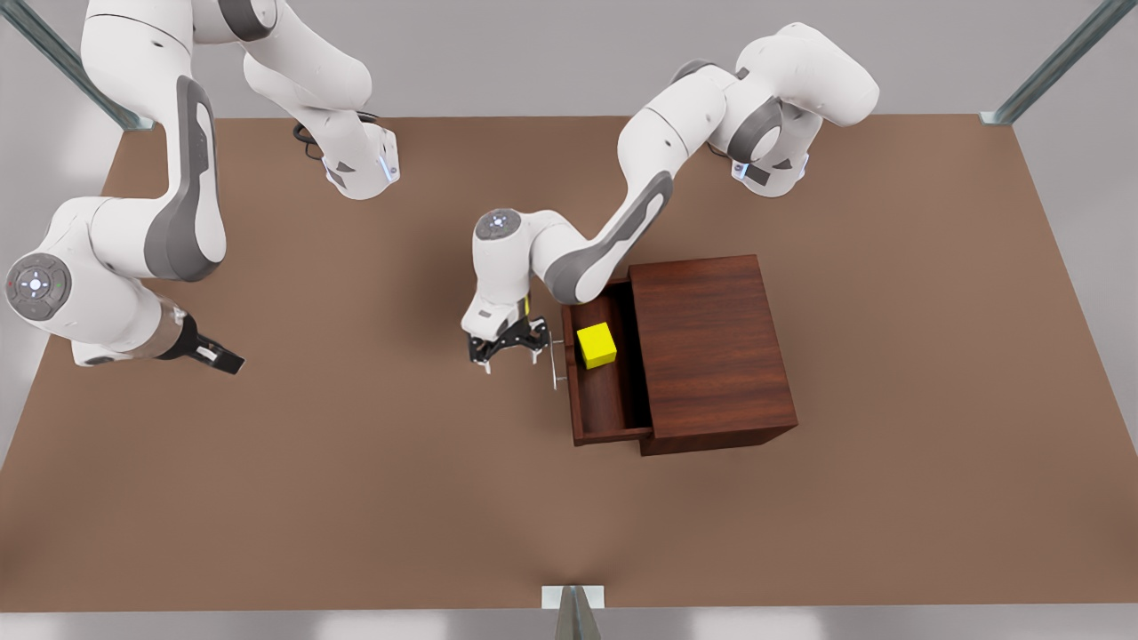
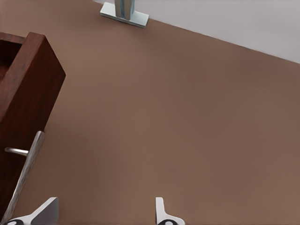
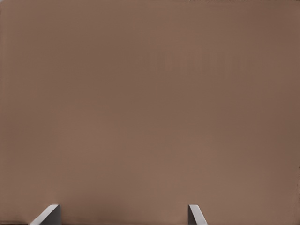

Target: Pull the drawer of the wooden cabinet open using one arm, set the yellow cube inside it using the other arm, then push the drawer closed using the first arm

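1. The left claw (image 1: 508, 348) sits mid-frame in the front view, pointing down at the desk (image 1: 356, 498) just beside the drawer's silver handle (image 1: 554, 360). Its fingers are spread wide and hold nothing. In the left wrist view its fingertips (image 2: 161, 213) stand apart, one of them close by the handle (image 2: 26, 176).
2. The right claw (image 1: 218, 356) hangs at the left edge of the front view, well apart from the cabinet, its arm waiting. In the right wrist view its fingertips (image 3: 49, 214) stand wide apart over bare desk, gripping nothing.
3. The drawer (image 1: 600, 418) is pulled out of the wooden cabinet (image 1: 716, 351) toward the front view's left.
4. The yellow cube (image 1: 596, 345) rests inside the drawer, in its upper half as framed, near the drawer's front panel.
5. Metal frame posts (image 1: 573, 613) stand at the desk's edges, one of them right beside the right arm in the front view.
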